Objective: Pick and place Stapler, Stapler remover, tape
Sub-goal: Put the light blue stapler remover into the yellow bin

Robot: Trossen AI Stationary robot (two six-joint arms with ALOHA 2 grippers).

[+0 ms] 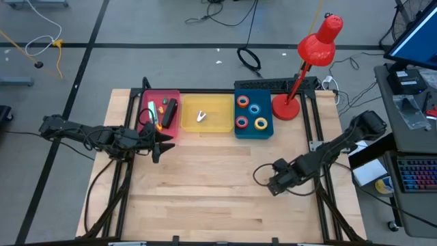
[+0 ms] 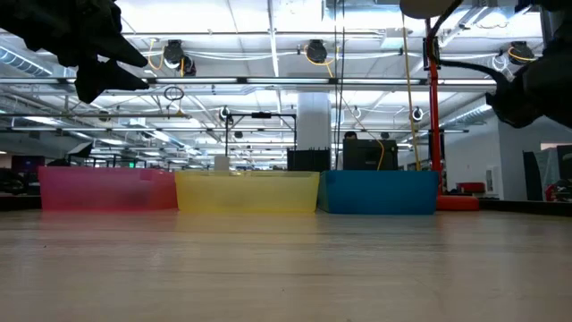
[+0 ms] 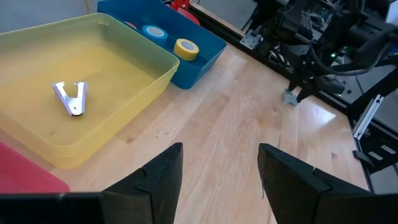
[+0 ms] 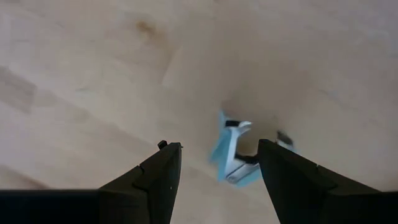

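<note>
Toward the near right of the desk (image 1: 205, 191), we saw the right claw (image 4: 216, 144) hanging low over the bare wood with its fingers spread and nothing held. A small pale blue stapler remover (image 4: 233, 155), blurred, lay on the wood just beyond the gap between those fingers and a little toward one of them; we could not tell whether it touched a finger.

Farther back, near the left edge, the left claw (image 3: 217, 152) hovered just in front of the red bin (image 1: 160, 93), its fingers also apart and empty. That bin held a black stapler (image 1: 169, 113) and some smaller bits we could not make out.

Along the far edge, the yellow bin (image 3: 168, 62) stood beside the red one, with a silver stapler remover (image 3: 71, 96) lying in its middle, well apart from both claws. Next came the blue bin (image 3: 199, 62), holding the yellow tape (image 3: 185, 48), blue tape (image 3: 153, 32), orange-red tape (image 1: 243, 102) and red tape (image 1: 242, 122), all lying flat. At the far right corner stood a red lamp (image 1: 317, 48).
</note>
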